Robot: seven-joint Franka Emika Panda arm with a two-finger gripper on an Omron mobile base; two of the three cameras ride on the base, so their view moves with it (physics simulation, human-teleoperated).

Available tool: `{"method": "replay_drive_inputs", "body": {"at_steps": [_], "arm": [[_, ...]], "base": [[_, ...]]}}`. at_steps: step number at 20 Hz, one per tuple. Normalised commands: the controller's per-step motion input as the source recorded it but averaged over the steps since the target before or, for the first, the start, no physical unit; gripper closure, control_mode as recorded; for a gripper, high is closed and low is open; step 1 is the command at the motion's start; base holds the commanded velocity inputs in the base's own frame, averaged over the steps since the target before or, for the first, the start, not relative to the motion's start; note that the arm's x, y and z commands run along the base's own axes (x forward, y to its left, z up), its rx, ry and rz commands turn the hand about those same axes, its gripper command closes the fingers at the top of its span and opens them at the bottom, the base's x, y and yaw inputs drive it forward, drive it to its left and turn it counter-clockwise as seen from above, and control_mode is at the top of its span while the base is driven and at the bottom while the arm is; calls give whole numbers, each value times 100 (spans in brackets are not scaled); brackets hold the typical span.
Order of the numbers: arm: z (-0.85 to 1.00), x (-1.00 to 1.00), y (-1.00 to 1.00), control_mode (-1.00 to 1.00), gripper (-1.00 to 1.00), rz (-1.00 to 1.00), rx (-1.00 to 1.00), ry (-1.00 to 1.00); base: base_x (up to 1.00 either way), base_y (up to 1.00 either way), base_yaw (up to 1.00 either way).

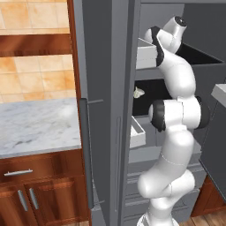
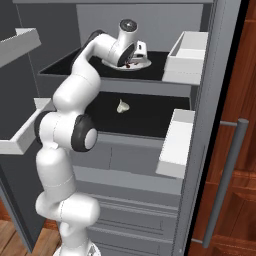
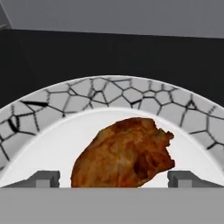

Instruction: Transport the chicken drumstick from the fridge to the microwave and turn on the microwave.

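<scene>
- Close up from the hand view: the gripper [image 3: 113,180] hangs with its jaws spread wide, one grey fingertip [image 3: 43,178] on each side of the chicken drumstick [image 3: 124,153], neither tip seen pressing on the meat.
- The drumstick, brown and lumpy, lies on the white middle of a plate [image 3: 131,98] whose rim carries a cracked grey mosaic pattern (the near edge of the plate is cut off by the bottom of the view).
- From the right base view: the white arm [image 2: 70,135] rises from the lower left and bends into the open fridge [image 2: 210,60], its hand set low over the plate [image 2: 142,63] on the dark upper shelf [image 2: 90,70]; a small reddish-brown bit of the drumstick [image 2: 128,64] shows just under the hand.
- One shelf below, well apart from the plate, sits a pale whitish food lump [image 2: 122,106] on the dark surface.
- White door bins [image 2: 175,145] hang on the fridge door at the right of that view.
- From the left base view: a marble counter [image 1: 37,126] over wooden cabinets [image 1: 39,190] stands to the left of the fridge, with tan wall tiles [image 1: 39,79] behind it.
</scene>
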Motion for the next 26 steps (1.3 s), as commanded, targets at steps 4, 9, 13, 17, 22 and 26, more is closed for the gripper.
{"method": "replay_drive_inputs", "body": {"at_steps": [4,9,13,17,22,26], "arm": [[-64,-8,12,-100,100,0,5,-7],[-60,-19,29,-100,100,-2,5,-21],[-46,-18,18,-100,100,-6,5,-20],[8,-2,15,-100,100,-5,0,-28],[48,-1,0,-100,100,-2,0,-28],[50,-39,-9,-100,100,-4,0,-10]], "base": [[0,0,0],[0,0,0],[0,0,0],[0,0,0],[0,0,0],[0,0,0]]}}
